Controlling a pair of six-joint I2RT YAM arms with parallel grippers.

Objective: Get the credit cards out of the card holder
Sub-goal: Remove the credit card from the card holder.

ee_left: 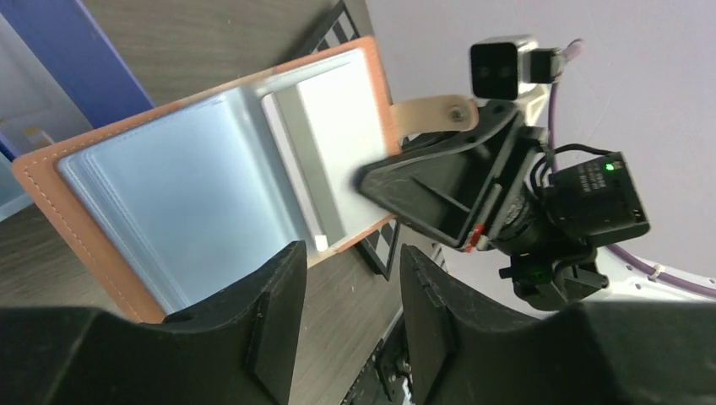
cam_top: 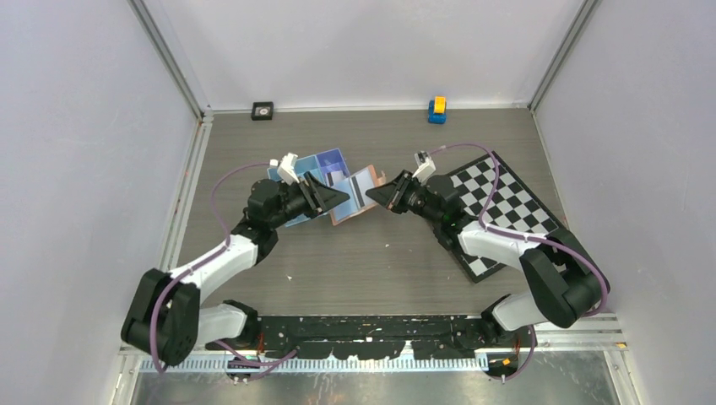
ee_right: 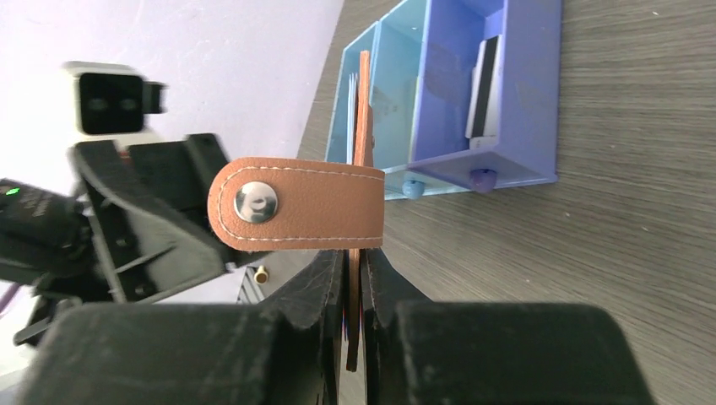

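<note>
The card holder point(ee_left: 194, 177), tan with pale blue-grey pockets, is held open and off the table between the two arms. A pale grey credit card point(ee_left: 325, 135) sits in its right half. My right gripper point(ee_right: 353, 270) is shut on the card holder's edge, which shows edge-on point(ee_right: 364, 101) with the snap strap point(ee_right: 295, 202) across it. My left gripper point(ee_left: 350, 270) is open just below the holder's lower edge, with only the table between its fingers. From above, the card holder point(cam_top: 355, 196) hangs between the left gripper point(cam_top: 338, 197) and the right gripper point(cam_top: 376, 196).
A blue divided tray point(ee_right: 523, 160) lies behind the holder, with a card point(ee_right: 483, 89) standing in one compartment. A checkered board point(cam_top: 507, 202) lies under the right arm. A small black square point(cam_top: 263, 110) and a blue-and-yellow toy point(cam_top: 436, 110) sit by the back wall.
</note>
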